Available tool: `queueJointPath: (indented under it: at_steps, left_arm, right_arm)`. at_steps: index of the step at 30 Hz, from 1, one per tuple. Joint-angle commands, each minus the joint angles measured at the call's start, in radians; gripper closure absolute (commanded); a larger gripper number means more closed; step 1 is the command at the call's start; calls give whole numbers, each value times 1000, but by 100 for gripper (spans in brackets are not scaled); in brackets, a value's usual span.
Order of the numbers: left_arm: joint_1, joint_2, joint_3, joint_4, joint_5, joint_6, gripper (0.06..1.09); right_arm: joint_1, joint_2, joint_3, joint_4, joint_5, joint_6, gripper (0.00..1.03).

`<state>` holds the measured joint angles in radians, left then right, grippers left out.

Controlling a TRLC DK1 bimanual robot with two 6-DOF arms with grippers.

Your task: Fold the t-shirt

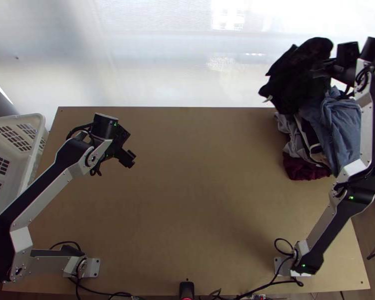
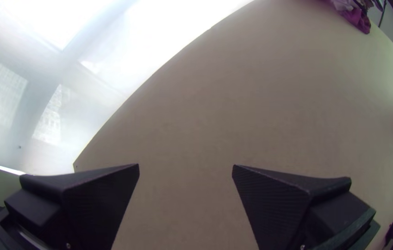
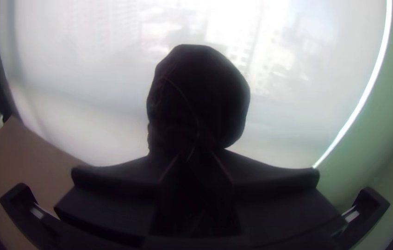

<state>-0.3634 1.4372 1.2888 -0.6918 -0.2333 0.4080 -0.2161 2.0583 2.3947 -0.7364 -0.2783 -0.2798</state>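
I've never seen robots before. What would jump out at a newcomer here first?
Probably the black cloth bunched in the right arm's pincer, by the heap of clothes at the far right corner of the table. Next, perhaps, the left arm's pincer, open and holding nothing above the table's left part. A big white basket sits at the table's left edge.

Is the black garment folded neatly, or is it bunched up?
Bunched up: the black garment hangs in uneven, crumpled folds from the right claw.
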Motion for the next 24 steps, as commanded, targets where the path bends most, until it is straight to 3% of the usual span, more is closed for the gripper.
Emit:
queueJointPath:
  at_steps: [1,5,12,24]
  left_arm:
    - [-9,5,1,-12,-6,9,11]
    - [-9,2,-2,-18,-8,26,11]
    - [-9,3,-14,-17,-9,49,11]
    - [4,-34,-72,-9,-14,81,11]
  right_arm:
    - [-232,-43,1,81,50,183,100]
    - [-327,-132,-101,80,50,260,100]
    - [-376,-359,-401,78,48,303,100]
    - [-387,-810,-1229,195,48,334,100]
